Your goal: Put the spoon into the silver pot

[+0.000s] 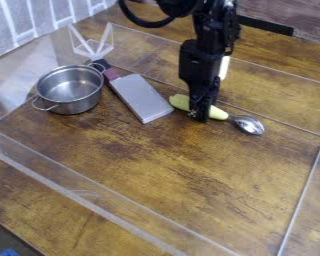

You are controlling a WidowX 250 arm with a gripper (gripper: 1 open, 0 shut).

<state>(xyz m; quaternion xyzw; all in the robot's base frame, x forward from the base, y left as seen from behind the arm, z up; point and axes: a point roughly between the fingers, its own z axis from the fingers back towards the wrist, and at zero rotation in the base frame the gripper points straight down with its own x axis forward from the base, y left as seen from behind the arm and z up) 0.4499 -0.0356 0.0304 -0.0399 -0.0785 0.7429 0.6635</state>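
Observation:
The spoon (220, 115) lies on the wooden table right of centre. Its yellow-green handle points left and its shiny silver bowl (247, 126) lies to the right. My gripper (199, 110) points straight down on the handle's middle, its black fingers closed against the handle on both sides. A bit of the handle shows on either side of the fingers. The spoon rests on the table. The silver pot (69, 89) stands at the left, empty, well apart from the gripper.
A flat grey rectangular block (140, 96) lies between the pot and the gripper. A clear folded plastic piece (91, 42) stands behind the pot. Low clear walls (69, 185) ring the table.

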